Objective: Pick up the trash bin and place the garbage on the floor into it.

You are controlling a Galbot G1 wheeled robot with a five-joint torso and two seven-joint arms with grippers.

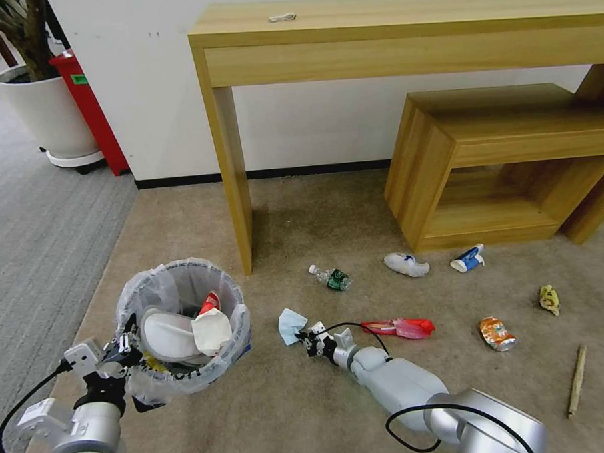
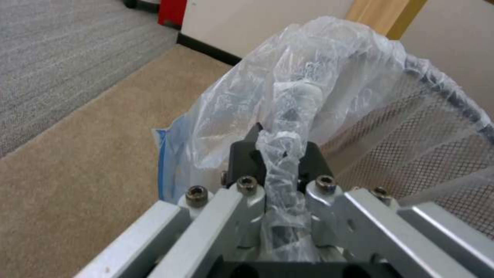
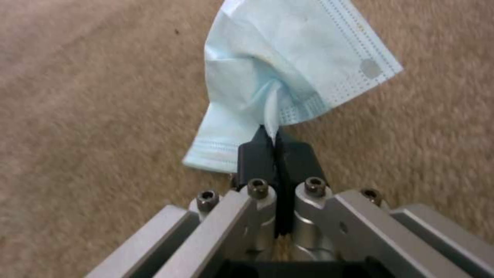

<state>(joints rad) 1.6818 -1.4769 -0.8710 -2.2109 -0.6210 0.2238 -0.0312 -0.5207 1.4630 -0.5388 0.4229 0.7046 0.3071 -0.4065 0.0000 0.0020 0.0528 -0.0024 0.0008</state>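
The right tool (image 3: 271, 133) is clenched on the light blue pleated mask (image 3: 288, 69); the left tool (image 2: 280, 154) grips the small round dark bin's translucent plastic bag (image 2: 288, 96). No writing is readable.

The bin (image 1: 179, 318) is dark wire mesh under a thin, crinkled, glossy plastic bag (image 2: 288, 96). The mask (image 3: 278, 73) is soft matt pleated cloth with stitched edges. Both tools, left (image 2: 280, 154) and right (image 3: 275, 144), are brushed metal with matt black fingers. The floor (image 1: 309, 400) is rough short-pile carpet; the counter (image 1: 401, 42) is smooth pale wood.
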